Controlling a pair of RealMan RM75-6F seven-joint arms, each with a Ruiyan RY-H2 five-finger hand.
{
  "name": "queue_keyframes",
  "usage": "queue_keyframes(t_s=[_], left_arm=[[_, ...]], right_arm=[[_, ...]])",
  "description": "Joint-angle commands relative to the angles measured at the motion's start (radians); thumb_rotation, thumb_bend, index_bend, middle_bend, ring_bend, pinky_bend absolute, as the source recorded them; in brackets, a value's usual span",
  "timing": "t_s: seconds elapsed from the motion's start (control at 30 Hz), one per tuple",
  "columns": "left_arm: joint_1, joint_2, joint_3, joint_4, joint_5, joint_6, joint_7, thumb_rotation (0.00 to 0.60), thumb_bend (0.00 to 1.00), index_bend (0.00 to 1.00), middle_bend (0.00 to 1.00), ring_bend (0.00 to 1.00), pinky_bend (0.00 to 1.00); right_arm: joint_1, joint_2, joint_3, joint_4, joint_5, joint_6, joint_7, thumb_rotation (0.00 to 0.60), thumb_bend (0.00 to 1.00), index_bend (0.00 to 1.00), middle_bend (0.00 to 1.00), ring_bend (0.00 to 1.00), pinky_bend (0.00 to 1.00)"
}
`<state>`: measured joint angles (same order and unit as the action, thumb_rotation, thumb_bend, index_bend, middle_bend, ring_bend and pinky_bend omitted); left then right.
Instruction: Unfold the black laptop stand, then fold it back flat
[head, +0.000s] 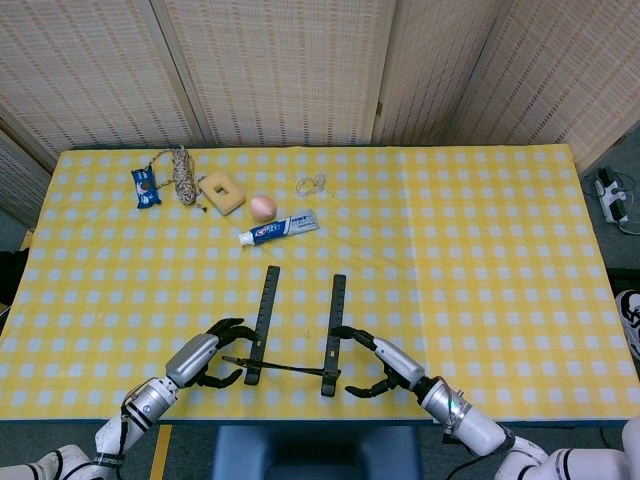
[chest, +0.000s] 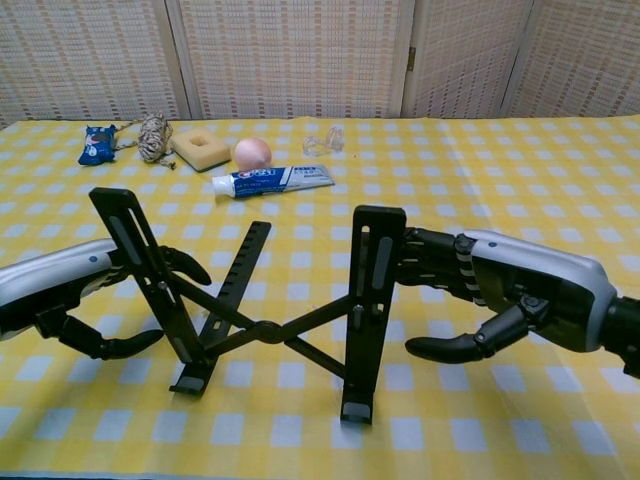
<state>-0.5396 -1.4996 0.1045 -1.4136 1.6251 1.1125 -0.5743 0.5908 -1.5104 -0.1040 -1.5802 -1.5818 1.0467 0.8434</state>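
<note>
Black laptop stand (chest: 262, 300) sits unfolded near the counter's front edge, rails running front-to-back, between both hands. Left hand (chest: 70, 300) open beside left rail; right hand (chest: 480, 300) open, fingers seemingly just touching right rail. Both equally near for folding inward.
</note>
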Motion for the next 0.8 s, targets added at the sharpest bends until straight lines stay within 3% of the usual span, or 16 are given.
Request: queue_keyframes(t_s=[0.03, 0.23, 0.6, 0.8], left_arm=[[0.004, 0.019, 0.004, -0.017, 0.004, 0.008, 0.003, 0.600, 0.45, 0.19, 0.14, 0.01, 0.04], [0.017, 0.061, 0.004, -0.044, 0.010, 0.036, 0.020, 0.600, 0.44, 0.05, 0.00, 0.00, 0.00], [0.008, 0.228, 0.005, -0.127, -0.009, 0.007, 0.154, 0.600, 0.46, 0.01, 0.00, 0.00, 0.00], [0.014, 0.292, -0.015, -0.169, -0.048, 0.002, 0.236, 0.600, 0.65, 0.01, 0.00, 0.00, 0.00]], right_arm=[[-0.006, -0.025, 0.018, 0.013, 0.008, 0.002, -0.018, 0.600, 0.30, 0.11, 0.13, 0.11, 0.03], [-0.001, -0.064, 0.043, 0.028, 0.006, 0.000, -0.045, 0.600, 0.30, 0.07, 0.11, 0.09, 0.02], [0.012, -0.105, 0.080, 0.022, 0.027, -0.024, -0.091, 0.600, 0.30, 0.05, 0.09, 0.08, 0.01], [0.011, -0.121, 0.100, 0.026, 0.042, -0.021, -0.108, 0.600, 0.30, 0.05, 0.09, 0.08, 0.00]])
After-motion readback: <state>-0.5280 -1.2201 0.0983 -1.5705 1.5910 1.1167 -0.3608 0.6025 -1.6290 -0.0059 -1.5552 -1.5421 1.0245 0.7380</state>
